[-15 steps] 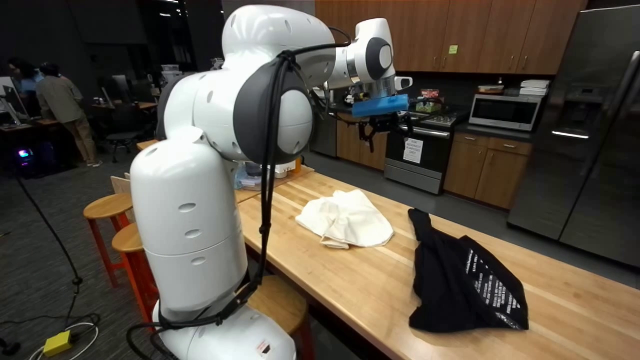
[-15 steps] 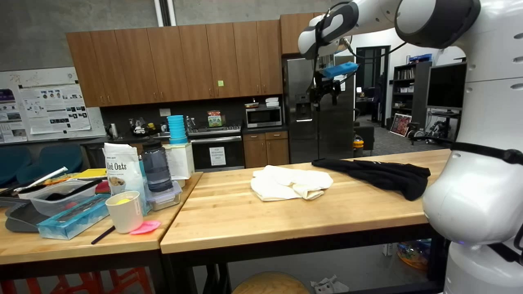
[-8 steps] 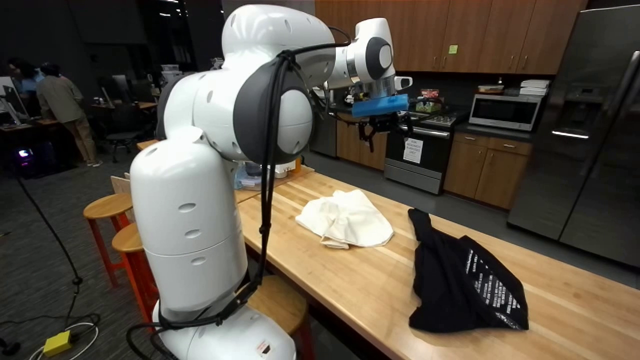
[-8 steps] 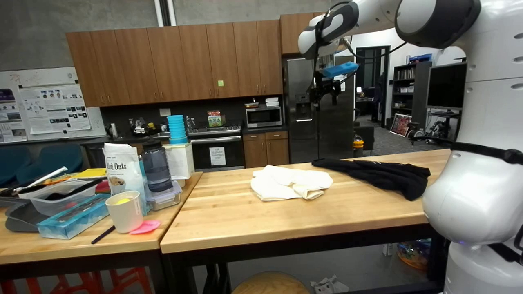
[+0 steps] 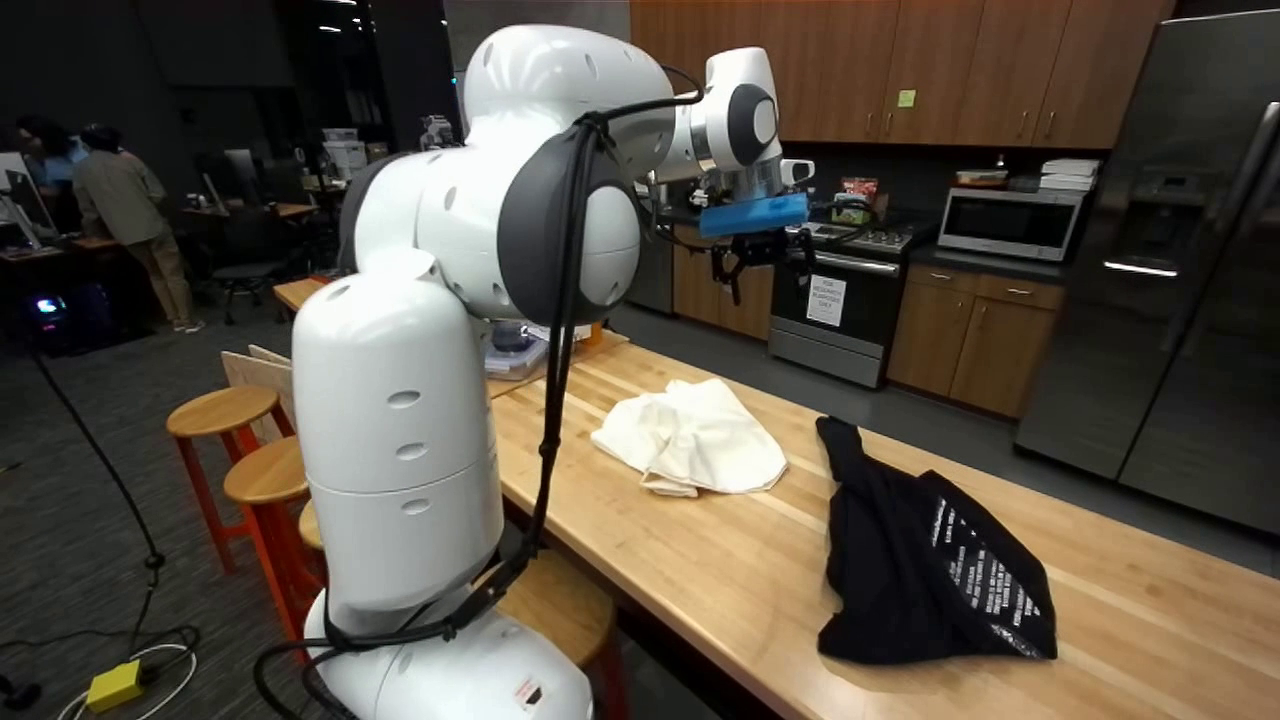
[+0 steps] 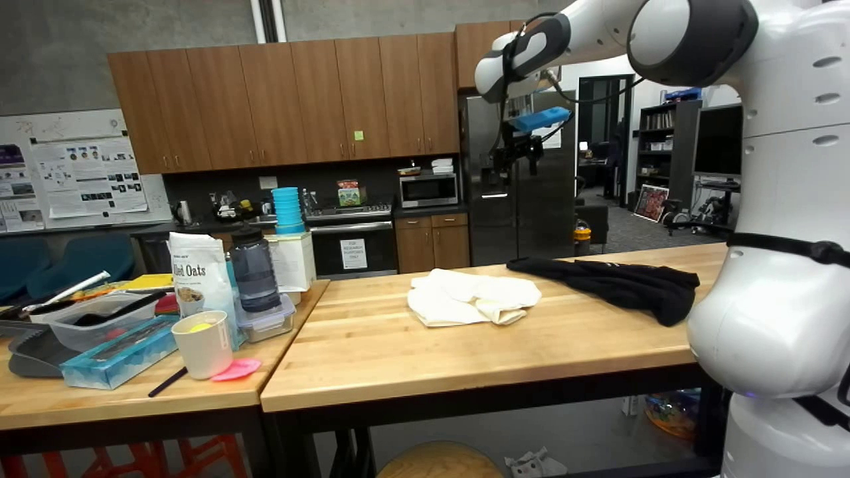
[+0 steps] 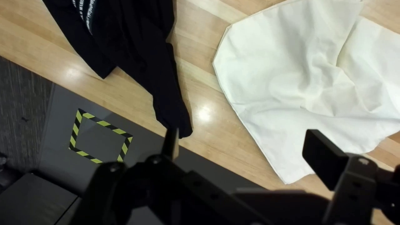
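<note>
My gripper (image 7: 245, 145) hangs in the air well above the wooden table (image 5: 690, 575), its jaws wide apart with nothing between them. In both exterior views it shows as a dark shape (image 5: 768, 284) beneath a blue block (image 5: 755, 214). A crumpled white cloth (image 7: 281, 81) lies on the tabletop; in the wrist view one finger (image 7: 325, 159) overlaps its lower part. The black garment (image 7: 137, 53) with white print lies beside it, a narrow end pointing toward the opposite finger (image 7: 169, 142). Neither cloth is touched. In an exterior view the garment (image 6: 611, 279) looks bunched up.
An adjoining table carries an oats bag (image 6: 199, 272), a dark bottle (image 6: 254, 272), a cup (image 6: 202, 345), a tissue box (image 6: 119, 352) and plastic containers. Stools (image 5: 225, 410) stand along the near side. Behind are a stove (image 5: 840, 310), a microwave (image 5: 1010, 228) and a fridge (image 5: 1130, 250).
The arm has swung a little, its shoulder and elbow shifting and dipping slightly. The gripper has moved slightly left in both exterior views. Both cloths lie unchanged, and the jaws remain wide.
</note>
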Controlling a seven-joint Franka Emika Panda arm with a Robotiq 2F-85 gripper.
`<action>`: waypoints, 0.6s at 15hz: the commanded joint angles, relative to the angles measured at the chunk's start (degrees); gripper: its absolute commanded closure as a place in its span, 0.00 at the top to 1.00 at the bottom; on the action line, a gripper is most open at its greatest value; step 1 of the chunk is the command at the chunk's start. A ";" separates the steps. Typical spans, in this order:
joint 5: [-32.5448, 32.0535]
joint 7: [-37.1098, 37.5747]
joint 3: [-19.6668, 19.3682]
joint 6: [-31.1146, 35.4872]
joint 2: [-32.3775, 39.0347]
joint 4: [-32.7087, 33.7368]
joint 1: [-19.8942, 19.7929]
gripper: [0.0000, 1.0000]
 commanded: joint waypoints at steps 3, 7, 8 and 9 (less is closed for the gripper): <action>-0.11 -0.26 1.18 -4.67 6.49 10.72 1.21 1.00; -0.27 -0.74 2.03 -9.17 11.70 19.04 2.57 1.00; -0.28 -0.81 2.22 -10.48 13.25 21.13 2.91 1.00; -0.37 -0.76 2.33 -11.82 14.51 22.85 3.24 1.00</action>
